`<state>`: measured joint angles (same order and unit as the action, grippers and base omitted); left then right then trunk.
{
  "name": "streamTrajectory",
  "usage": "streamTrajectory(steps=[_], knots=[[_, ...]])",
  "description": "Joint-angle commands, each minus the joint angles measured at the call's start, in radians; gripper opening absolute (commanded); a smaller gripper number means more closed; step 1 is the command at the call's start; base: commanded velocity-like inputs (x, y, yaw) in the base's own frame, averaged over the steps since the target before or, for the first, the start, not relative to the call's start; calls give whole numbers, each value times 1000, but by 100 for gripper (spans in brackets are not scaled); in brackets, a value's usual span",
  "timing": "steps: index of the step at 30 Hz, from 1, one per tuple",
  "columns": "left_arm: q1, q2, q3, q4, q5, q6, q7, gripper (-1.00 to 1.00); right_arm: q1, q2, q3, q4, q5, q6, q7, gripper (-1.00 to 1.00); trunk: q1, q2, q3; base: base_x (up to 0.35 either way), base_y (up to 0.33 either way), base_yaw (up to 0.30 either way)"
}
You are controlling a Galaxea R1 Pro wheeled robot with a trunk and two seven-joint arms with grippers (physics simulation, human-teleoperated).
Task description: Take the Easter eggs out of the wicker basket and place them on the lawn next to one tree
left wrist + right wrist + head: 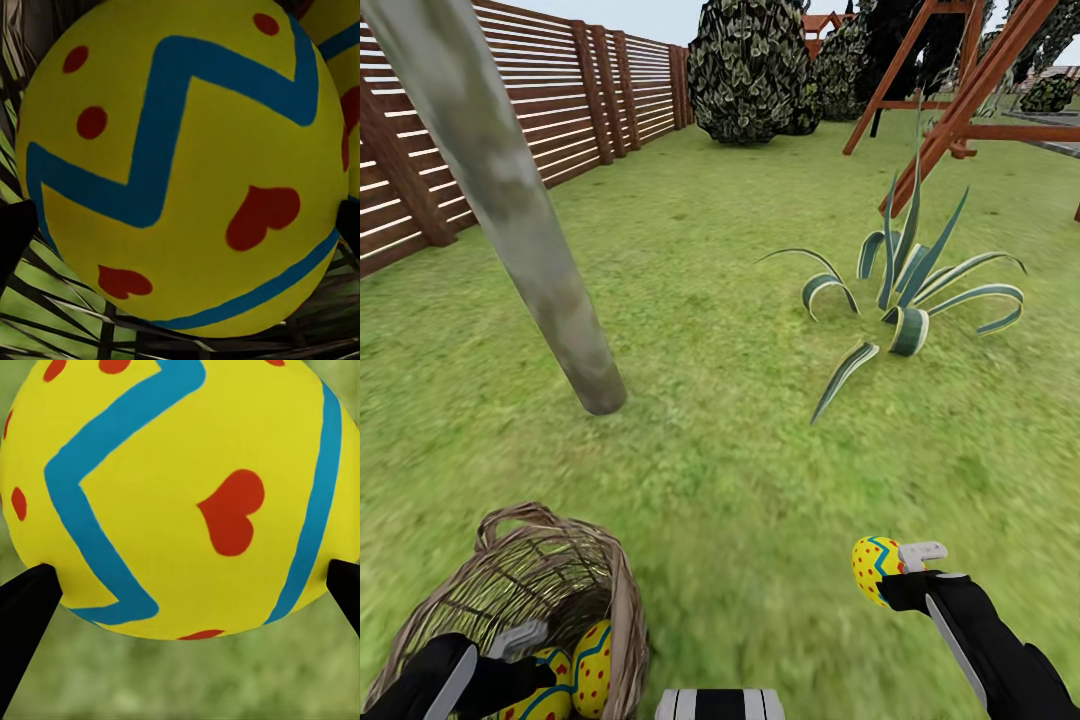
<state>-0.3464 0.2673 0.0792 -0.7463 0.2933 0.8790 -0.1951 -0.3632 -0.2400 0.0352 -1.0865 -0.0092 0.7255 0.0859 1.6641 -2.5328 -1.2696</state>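
Yellow, with red dots and hearts and a blue-green zigzag, one small painted egg (874, 570) sat clamped between the dark fingers of the right gripper (892, 580) at the lower right of the head view, held clear above the mottled green lawn (740, 470). In the right wrist view that egg (176, 495) showed with a black fingertip (26, 607) pressed against each flank and blurred grass behind it.

At the lower left stood the brown open-weave wicker basket (615, 590), and the left gripper (525, 665) reached down inside it. Two more yellow eggs lay in there: one (592, 668) against the near wall, and another (540, 690) beside the gripper. The left wrist view showed an egg (180, 165) very close, with dark finger edges at either side, but whether those fingers had closed on it or merely bracketed it, I could not tell.

The pale grey-green mottled trunk (510, 200) of the tree slanted up from the grass at left centre, near the basket.

By my reckoning the job was barely a third along: one egg out but not yet set down, two left in the basket.

The tree's crown was cut off above the frame, the basket's lower part ran off the bottom edge, and the second egg was partly hidden by the left arm.
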Motion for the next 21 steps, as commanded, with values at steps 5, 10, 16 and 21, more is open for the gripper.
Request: streamTrajectory(steps=[5, 10, 16, 21], knots=[[0, 0, 13, -1, -6, 5, -10, -100, 0, -1, 2, -1, -1, 5, 2, -100, 0, 0, -1, 0, 0, 0], [0, 0, 16, -1, -6, 4, -10, -100, 0, -1, 2, -1, -1, 5, 2, -100, 0, 0, -1, 0, 0, 0], [0, -2, 14, -1, -6, 4, -10, -100, 0, -1, 2, -1, -2, 5, 2, -100, 0, 0, -1, 0, 0, 0], [0, -2, 14, -1, -6, 5, -10, -100, 0, -1, 2, 0, -1, 5, 2, -100, 0, 0, -1, 0, 0, 0]])
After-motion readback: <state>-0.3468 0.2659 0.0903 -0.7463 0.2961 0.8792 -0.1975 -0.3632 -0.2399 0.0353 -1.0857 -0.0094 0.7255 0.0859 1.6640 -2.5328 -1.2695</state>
